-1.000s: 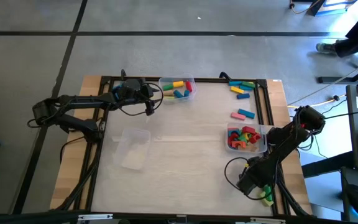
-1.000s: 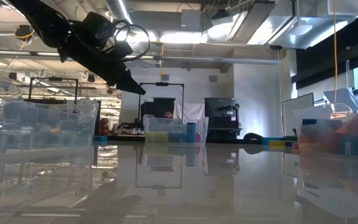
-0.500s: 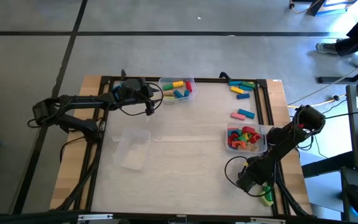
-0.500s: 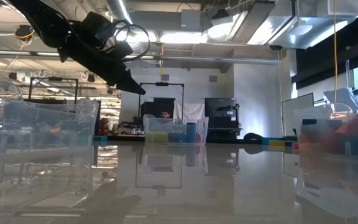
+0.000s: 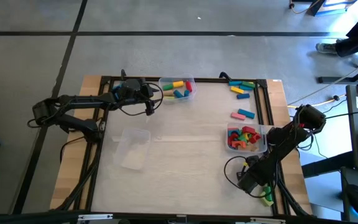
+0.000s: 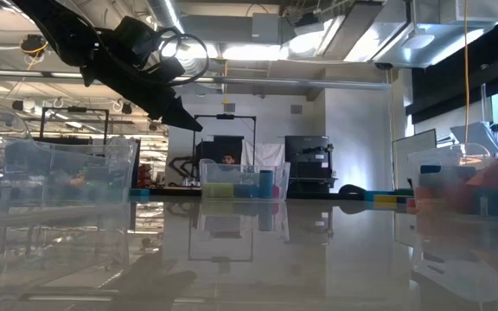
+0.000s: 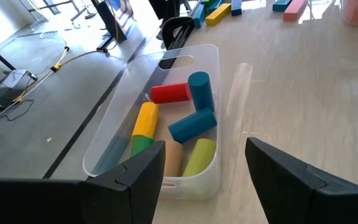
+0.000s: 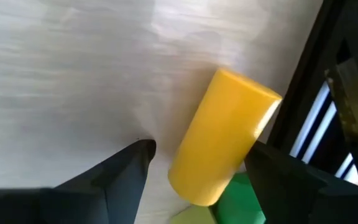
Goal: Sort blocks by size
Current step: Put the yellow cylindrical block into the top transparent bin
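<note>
Right wrist view: the right gripper (image 8: pixel 191 180) stands spread with nothing pinched, low over the table's near right corner, and a yellow cylinder (image 8: pixel 225 134) lies between its fingers with a green block (image 8: pixel 247 199) just beside it. High view: the left gripper (image 5: pixel 153 99) hangs spread and empty just beside the far bin (image 5: pixel 178 89) of cylinders. A second bin (image 5: pixel 246 138) holds mixed blocks, loose bars (image 5: pixel 242 88) lie at the far right, and a third clear bin (image 5: pixel 133 148) sits well apart.
</note>
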